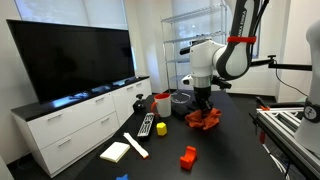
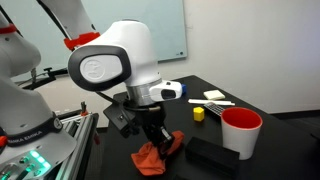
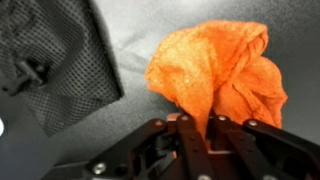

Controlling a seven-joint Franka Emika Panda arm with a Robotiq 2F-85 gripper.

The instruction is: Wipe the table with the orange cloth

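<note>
The orange cloth (image 3: 218, 70) lies bunched on the black table (image 3: 150, 25). It also shows in both exterior views (image 1: 207, 121) (image 2: 152, 156). My gripper (image 3: 198, 125) is shut on a fold of the cloth, with the fingers pinching it from above. In the exterior views the gripper (image 1: 204, 108) (image 2: 155, 138) stands straight down over the cloth, which hangs from the fingers and rests on the table.
A black mesh object (image 3: 55, 60) lies close to the cloth. On the table are a white cup with a red inside (image 2: 240, 132), a black box (image 2: 212, 153), a yellow block (image 1: 162, 127), a remote (image 1: 146, 125), a red object (image 1: 188, 157) and a white pad (image 1: 116, 151). A television (image 1: 70, 60) stands on a white cabinet.
</note>
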